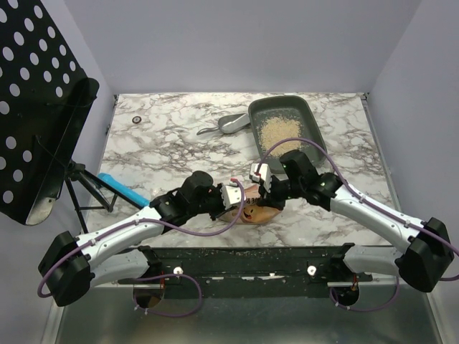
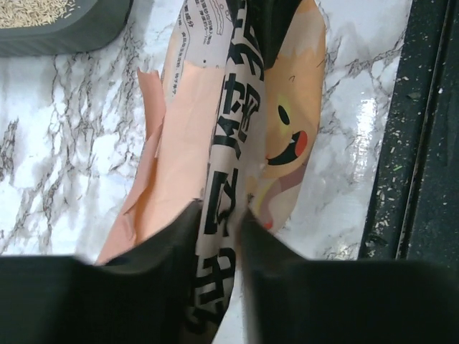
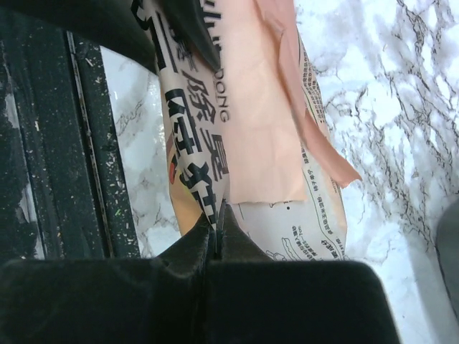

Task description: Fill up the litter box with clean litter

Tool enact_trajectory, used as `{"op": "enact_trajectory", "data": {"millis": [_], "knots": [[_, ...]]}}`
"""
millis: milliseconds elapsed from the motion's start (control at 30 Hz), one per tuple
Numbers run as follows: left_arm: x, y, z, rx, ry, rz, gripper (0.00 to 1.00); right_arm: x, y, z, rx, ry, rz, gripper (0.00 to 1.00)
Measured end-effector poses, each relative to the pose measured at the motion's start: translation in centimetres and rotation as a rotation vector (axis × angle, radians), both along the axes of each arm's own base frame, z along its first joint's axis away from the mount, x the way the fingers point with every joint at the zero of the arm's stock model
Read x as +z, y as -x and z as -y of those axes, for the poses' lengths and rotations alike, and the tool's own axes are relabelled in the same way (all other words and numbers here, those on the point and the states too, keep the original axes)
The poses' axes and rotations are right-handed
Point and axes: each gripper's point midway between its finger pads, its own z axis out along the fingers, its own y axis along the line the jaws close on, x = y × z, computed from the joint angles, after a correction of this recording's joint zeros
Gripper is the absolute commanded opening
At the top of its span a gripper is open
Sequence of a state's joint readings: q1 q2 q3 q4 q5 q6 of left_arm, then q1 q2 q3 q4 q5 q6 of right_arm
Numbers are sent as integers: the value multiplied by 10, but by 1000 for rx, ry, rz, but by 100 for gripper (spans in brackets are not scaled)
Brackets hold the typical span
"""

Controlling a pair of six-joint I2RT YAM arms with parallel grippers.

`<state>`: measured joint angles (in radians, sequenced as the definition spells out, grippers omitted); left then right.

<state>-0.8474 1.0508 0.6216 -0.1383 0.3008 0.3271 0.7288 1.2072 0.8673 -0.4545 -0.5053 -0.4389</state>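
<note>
Litter box (image 1: 306, 107): dark grey tray at the far right of the marble table (image 1: 179, 147); from my console it sits well beyond both grippers.
Clean litter (image 1: 278, 131): pale tan heap inside the box, toward its near end.
Scoop (image 1: 229, 127): grey, on the table just beside the box's left wall.
Bag (image 1: 259, 213): orange-tan, printed, lying between the two grippers near the table's front edge.
Right gripper (image 3: 217, 233): jaws closed, pinching one edge of the bag.
Left gripper (image 2: 220, 213): fingers (image 2: 165, 272) either side of the bag's printed fold; I cannot tell whether they clamp it.
Black rail (image 1: 244, 258): at the near edge, speckled with stray granules.
Blue object (image 1: 122, 188): on the table, beside the left arm.
</note>
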Motion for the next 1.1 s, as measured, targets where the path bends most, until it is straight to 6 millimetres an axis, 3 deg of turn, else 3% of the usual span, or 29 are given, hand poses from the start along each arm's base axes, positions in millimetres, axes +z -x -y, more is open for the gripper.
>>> {"op": "enact_trajectory", "data": {"millis": [67,433,567,733,867,933,967,1100], "knots": [[-1,2,1,-11,-1,5,0,0,-1,4,-18,0,-9,0],[3,-5,0,13,-3,50,0,5,-1,7,-32,-20,1,0],[18,-8,-13,60,9,107,0,16,-5,0,-21,-65,39,0],[43,-11,-34,121,50,176,0,44,-6,-17,29,-148,78,0],[34,-12,-38,141,30,142,0,34,-9,-22,38,-130,43,0],[18,-11,-40,156,-1,90,0,19,-11,-23,34,-101,9,12],[11,-11,-40,164,-17,64,0,11,-13,-23,30,-87,-8,23],[-2,-16,-40,204,-50,34,0,-13,-21,-15,-20,-27,-67,42]]}}
